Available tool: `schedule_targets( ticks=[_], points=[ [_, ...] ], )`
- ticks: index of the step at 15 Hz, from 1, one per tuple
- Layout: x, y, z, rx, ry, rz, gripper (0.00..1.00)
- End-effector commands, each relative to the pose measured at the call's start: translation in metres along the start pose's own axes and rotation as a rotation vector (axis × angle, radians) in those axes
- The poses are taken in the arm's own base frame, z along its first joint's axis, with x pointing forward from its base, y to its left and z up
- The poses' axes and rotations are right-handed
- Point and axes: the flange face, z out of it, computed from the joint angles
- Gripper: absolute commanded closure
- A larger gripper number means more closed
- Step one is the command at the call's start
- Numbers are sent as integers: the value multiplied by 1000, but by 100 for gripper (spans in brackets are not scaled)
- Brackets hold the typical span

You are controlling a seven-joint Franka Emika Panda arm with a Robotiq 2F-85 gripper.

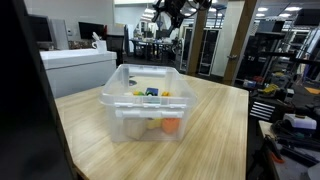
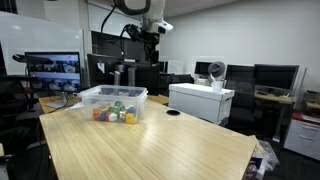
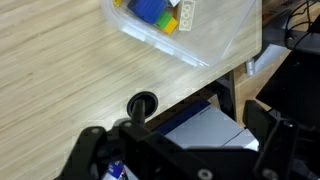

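A clear plastic bin [image 1: 112, 104] stands on the wooden table [image 1: 215, 120]. It also shows in another exterior view [image 2: 113, 92]. It holds several coloured blocks, among them a blue one [image 1: 152, 92] and an orange one [image 1: 172, 126]. My gripper [image 1: 171, 14] hangs high above the table's far edge, well clear of the bin, as an exterior view shows [image 2: 150, 42]. In the wrist view the gripper [image 3: 185, 140] is open and empty, its dark fingers framing the table edge. The bin's corner with blue, yellow and green blocks [image 3: 155, 12] lies at the top.
A round cable hole [image 3: 143, 103] sits in the table near its edge [image 2: 173, 113]. A white cabinet [image 2: 200, 100] stands just beyond that edge. Monitors [image 2: 50, 68] and desks lie behind. A wooden post [image 1: 238, 40] and a cluttered shelf [image 1: 290, 110] stand off the table.
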Motion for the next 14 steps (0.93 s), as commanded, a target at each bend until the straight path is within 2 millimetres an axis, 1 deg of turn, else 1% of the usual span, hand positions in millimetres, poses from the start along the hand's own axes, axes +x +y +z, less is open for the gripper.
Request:
schedule_targets(
  ticks=[1,4,5,14],
  points=[
    [7,8,1,-56,22,33,0],
    [3,16,5,-115,-38,-7,0],
    [3,13,5,-84,-15,-4,0],
    [3,13,7,-87,-19,-5,0]
  ],
)
